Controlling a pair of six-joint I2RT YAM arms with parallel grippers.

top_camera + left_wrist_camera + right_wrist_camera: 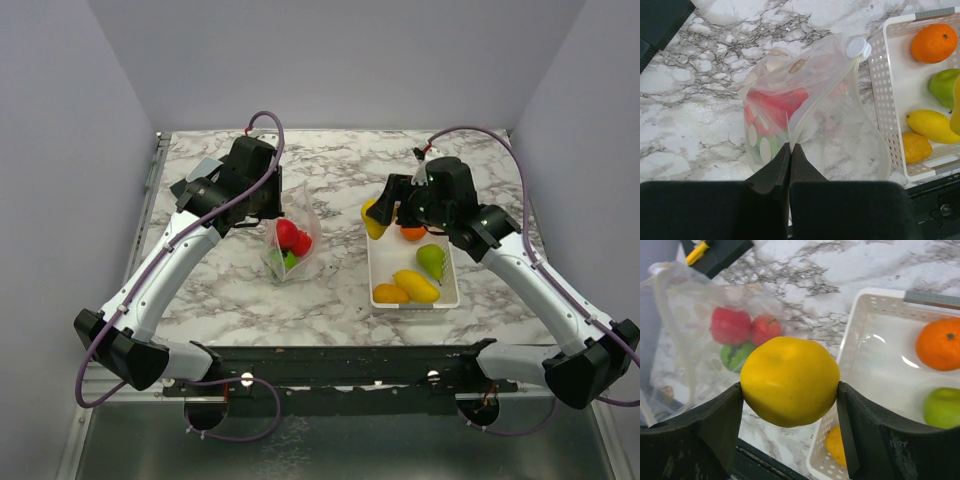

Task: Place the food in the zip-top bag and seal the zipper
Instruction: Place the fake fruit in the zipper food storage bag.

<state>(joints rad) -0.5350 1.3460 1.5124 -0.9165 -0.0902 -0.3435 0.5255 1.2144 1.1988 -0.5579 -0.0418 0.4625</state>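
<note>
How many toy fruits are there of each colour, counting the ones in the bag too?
red fruits: 2
green fruits: 2
yellow fruits: 2
orange fruits: 2, one yellowish
Total: 8

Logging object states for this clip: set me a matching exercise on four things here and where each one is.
Things: 1 round yellow fruit; 2 red fruits; 3 orange; 4 zip-top bag.
Places: A in the white tray; B pinched by the left hand; C inside the bag; D held in the right hand.
Pairs: 1-D, 2-C, 3-A, 4-B.
</note>
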